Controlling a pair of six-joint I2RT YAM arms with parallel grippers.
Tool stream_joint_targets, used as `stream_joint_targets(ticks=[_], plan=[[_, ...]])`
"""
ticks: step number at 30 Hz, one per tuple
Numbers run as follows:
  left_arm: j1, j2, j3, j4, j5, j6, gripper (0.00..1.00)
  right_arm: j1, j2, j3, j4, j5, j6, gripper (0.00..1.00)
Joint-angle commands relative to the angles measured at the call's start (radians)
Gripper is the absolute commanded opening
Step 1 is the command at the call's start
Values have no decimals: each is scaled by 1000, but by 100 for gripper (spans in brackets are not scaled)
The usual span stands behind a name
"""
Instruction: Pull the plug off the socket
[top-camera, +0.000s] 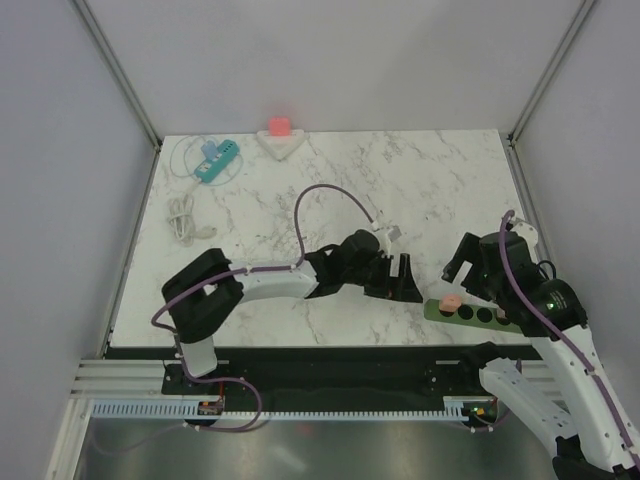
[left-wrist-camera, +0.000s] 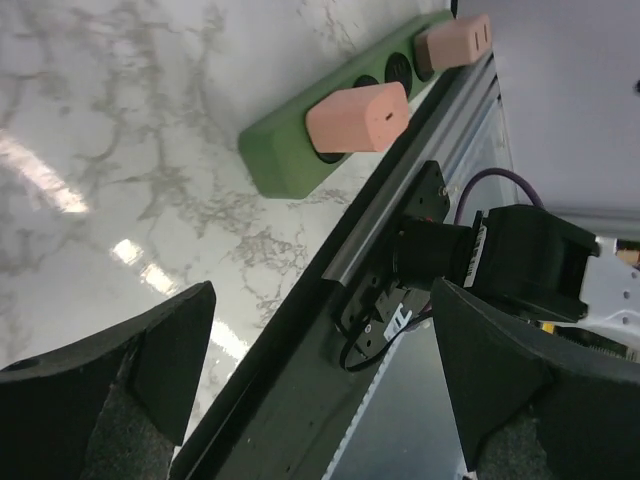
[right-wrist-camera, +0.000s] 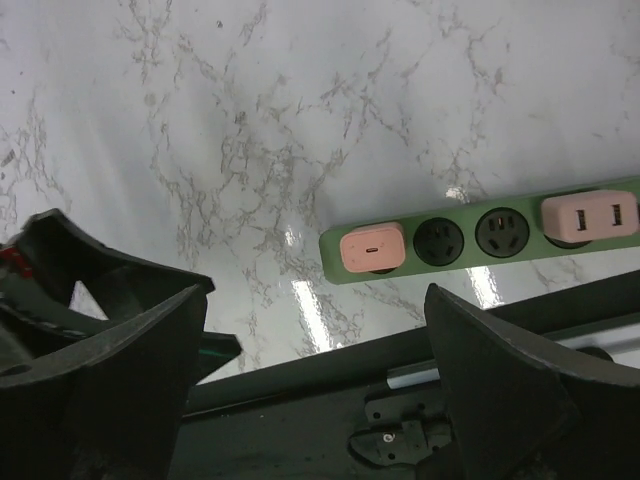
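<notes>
The left gripper (left-wrist-camera: 322, 320) was spread wide with nothing between its black fingers (left-wrist-camera: 130, 375). It hung over the near edge of the marble table (top-camera: 420, 185), its jaws facing the green power strip (left-wrist-camera: 285, 150), close to it but not touching. The right gripper (right-wrist-camera: 315, 310) was also fully spread and empty, held above the same strip without touching it.

The power strip lay flat along the near right edge of the table, just beside the dark metal rail (right-wrist-camera: 300, 385). A pink plug (right-wrist-camera: 372, 249) sat pushed into the socket at the strip's left end. Two empty round sockets (right-wrist-camera: 440, 242) followed, then a second pink adapter (right-wrist-camera: 588, 217) with two slots in its face, at the far right.

At the table's back left corner lay a teal hub (top-camera: 215, 160) inside a loop of thin cable. A coiled white cable (top-camera: 182, 218) lay nearer. A white wedge topped with a red block (top-camera: 281, 127) sat at the back centre.
</notes>
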Motion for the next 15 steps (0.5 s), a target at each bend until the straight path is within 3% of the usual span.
stream_joint_targets(ticks=[1,8,15], plan=[[-54,95,139,92,57,140,94,-3,3,102,-148,130,5,98],[-98,183,204,69,39,396,86,-3,-10,260,-230,173,-62,98],[-172,254,305,-73,-67,749,96,-3,3,492,-271,153,-147,98]])
